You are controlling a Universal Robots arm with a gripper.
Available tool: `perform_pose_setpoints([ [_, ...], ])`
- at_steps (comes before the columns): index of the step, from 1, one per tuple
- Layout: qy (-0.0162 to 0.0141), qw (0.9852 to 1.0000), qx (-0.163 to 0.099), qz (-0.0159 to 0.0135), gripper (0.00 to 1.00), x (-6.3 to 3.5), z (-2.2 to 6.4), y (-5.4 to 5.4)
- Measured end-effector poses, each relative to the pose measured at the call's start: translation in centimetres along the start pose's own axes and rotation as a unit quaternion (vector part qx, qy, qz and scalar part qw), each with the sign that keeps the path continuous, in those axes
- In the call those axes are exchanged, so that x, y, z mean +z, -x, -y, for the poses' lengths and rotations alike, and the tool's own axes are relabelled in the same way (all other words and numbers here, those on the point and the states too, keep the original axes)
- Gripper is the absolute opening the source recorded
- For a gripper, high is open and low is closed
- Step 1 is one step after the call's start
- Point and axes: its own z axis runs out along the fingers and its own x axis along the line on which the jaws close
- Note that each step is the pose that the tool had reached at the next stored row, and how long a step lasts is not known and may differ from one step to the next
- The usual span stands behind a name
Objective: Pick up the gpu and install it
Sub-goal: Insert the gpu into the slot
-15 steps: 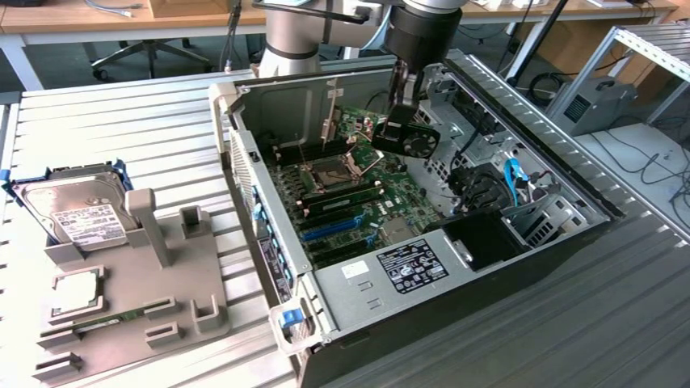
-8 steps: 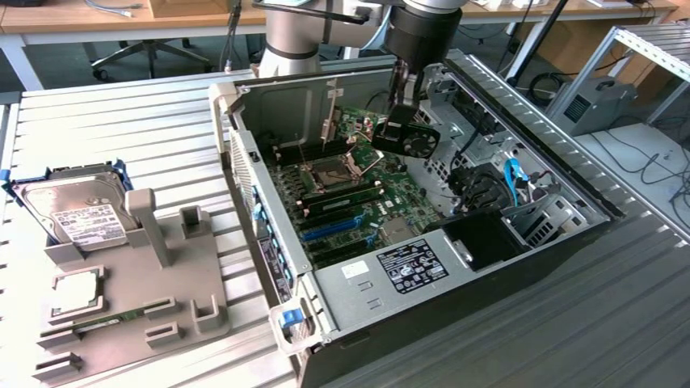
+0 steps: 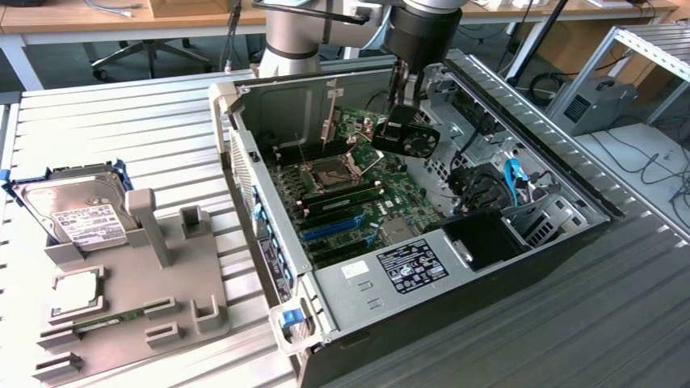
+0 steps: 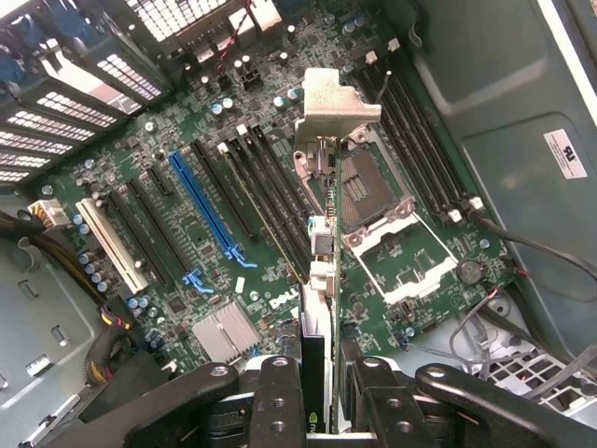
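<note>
Upper centre of the exterior view, a black gripper [image 3: 401,109] hangs inside an open computer case [image 3: 278,105]. Its fingers [image 4: 278,397] are clamped on the gpu [image 3: 410,136], a green card with a black round fan shroud and silver end bracket. The card seems to hover, tilted, just above the green motherboard [image 3: 342,194]. At frame left, a silver hard drive [image 3: 67,212] stands in a grey holder [image 3: 161,291].

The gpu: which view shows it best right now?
The exterior view: the gpu hangs over the motherboard inside the open case, fan shroud facing the camera. The wrist view sees it edge-on, a thin card between the fingers, its silver bracket farthest away.
</note>
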Motion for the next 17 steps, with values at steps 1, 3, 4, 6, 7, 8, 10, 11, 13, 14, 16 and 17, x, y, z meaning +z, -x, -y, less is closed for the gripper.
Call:
perform_pose_setpoints([
  [1,0.0,1.0,-0.001,0.0,0.26,0.0,0.0,0.0],
  [3,0.0001,1.0,-0.002,0.0,0.26,0.0,0.0,0.0],
  [4,0.0001,1.0,-0.002,0.0,0.26,0.0,0.0,0.0],
  [6,0.0001,1.0,-0.003,0.0,0.26,0.0,0.0,0.0],
  [7,0.0001,1.0,-0.004,0.0001,0.26,0.0,0.0,0.0],
  [8,0.0001,1.0,-0.004,0.0001,0.26,0.0,0.0,0.0],
  [10,0.0001,1.0,-0.005,0.0001,0.26,0.0,0.0,0.0],
  [11,0.0002,1.0,-0.006,0.0001,0.26,0.0,0.0,0.0],
  [13,0.0002,1.0,-0.007,0.0002,0.26,0.0,0.0,0.0],
  [14,0.0002,1.0,-0.008,0.0002,0.26,0.0,0.0,0.0],
  [16,0.0003,1.0,-0.009,0.0002,0.26,0.0,0.0,0.0],
  [17,0.0003,1.0,-0.009,0.0002,0.26,0.0,0.0,0.0],
])
